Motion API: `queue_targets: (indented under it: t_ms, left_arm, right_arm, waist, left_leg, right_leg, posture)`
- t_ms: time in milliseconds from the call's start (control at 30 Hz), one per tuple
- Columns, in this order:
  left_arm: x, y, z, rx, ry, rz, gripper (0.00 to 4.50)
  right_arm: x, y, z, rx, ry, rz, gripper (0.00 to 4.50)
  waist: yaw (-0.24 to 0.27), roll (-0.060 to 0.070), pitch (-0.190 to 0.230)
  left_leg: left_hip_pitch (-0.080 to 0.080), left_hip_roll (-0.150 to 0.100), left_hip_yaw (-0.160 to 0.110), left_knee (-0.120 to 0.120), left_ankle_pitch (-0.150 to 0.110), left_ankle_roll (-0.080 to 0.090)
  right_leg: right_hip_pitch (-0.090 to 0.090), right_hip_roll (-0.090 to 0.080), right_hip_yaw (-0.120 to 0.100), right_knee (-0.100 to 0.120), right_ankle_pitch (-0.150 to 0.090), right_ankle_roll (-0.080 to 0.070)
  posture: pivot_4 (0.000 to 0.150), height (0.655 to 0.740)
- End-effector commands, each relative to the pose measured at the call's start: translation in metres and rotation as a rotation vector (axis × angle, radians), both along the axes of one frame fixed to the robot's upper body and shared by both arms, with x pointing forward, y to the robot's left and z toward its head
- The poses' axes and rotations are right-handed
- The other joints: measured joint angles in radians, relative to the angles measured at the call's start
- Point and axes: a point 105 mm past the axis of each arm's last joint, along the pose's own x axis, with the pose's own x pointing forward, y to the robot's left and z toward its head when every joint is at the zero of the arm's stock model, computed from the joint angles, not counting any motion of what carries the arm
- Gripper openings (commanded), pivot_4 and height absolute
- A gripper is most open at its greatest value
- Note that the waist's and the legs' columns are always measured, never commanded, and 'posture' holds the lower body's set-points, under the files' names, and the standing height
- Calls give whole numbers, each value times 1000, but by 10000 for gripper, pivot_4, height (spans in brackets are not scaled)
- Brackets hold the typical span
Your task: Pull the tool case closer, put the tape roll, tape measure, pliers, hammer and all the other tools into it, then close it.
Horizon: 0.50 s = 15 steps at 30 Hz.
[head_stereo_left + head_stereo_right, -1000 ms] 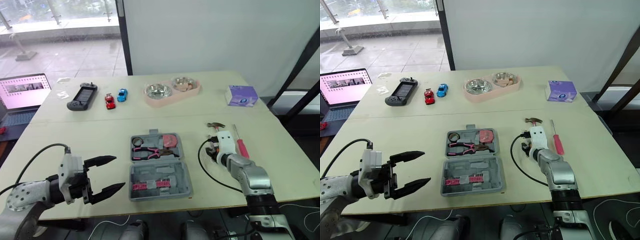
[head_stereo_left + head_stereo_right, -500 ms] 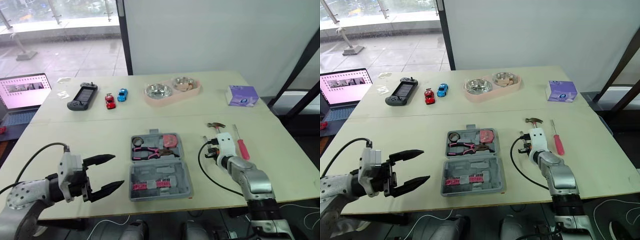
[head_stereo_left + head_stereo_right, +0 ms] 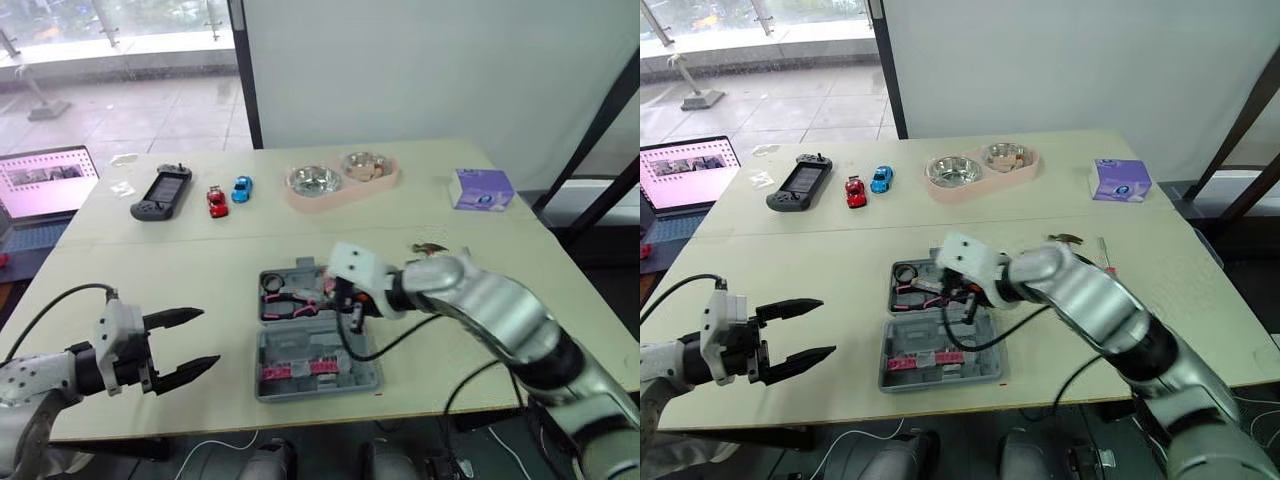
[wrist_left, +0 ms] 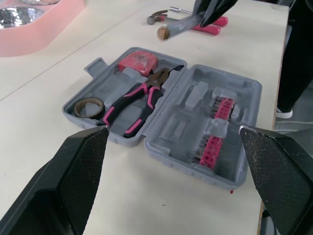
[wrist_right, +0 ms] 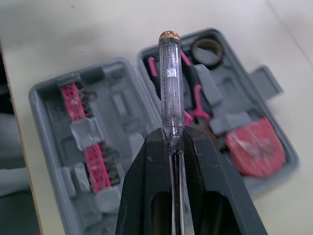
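Clenching a clear brass-capped screwdriver [image 5: 169, 83] in the right gripper [image 5: 172, 139] over the open grey plastic tool case [image 4: 172, 128], probably needing a free slot next, holding the left gripper [image 3: 208, 337] spread near it.

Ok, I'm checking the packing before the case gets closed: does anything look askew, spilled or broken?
Nothing stands out. The tool case lies open and flat; the right gripper holds a clear-handled screwdriver above it. The hammer and pink screwdriver lie unpacked beside it.
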Motion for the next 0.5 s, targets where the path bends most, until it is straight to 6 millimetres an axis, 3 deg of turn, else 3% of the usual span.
queue_targets:
  t_ms: [33, 300, 500]
  left_arm:
    - [0, 0, 6, 35, -31, -28, 45000]
    - [-7, -5, 1, 45, -8, -54, 45000]
    - [-12, -4, 2, 50, 1, -55, 45000]
  right_arm:
    - [-10, 24, -6, -89, 23, 75, 711]
    - [-1, 47, -29, -254, -29, 164, 711]
    - [5, 46, -41, -288, -30, 192, 711]
  waist:
    - [0, 0, 0]
    - [-5, 0, 0]
    - [-5, 0, 0]
  left_leg:
    - [0, 0, 0, 0, 0, 0]
    - [0, 0, 0, -1, 0, -2]
    - [0, 2, 0, -1, 0, -3]
  right_leg:
    - [-1, 0, 0, 0, 0, 0]
    - [-3, 1, 0, 1, 2, -1]
    - [-4, 3, 0, 2, 3, 1]
  posture:
    - [1500, 7233]
    - [1500, 7233]
    - [1500, 7233]
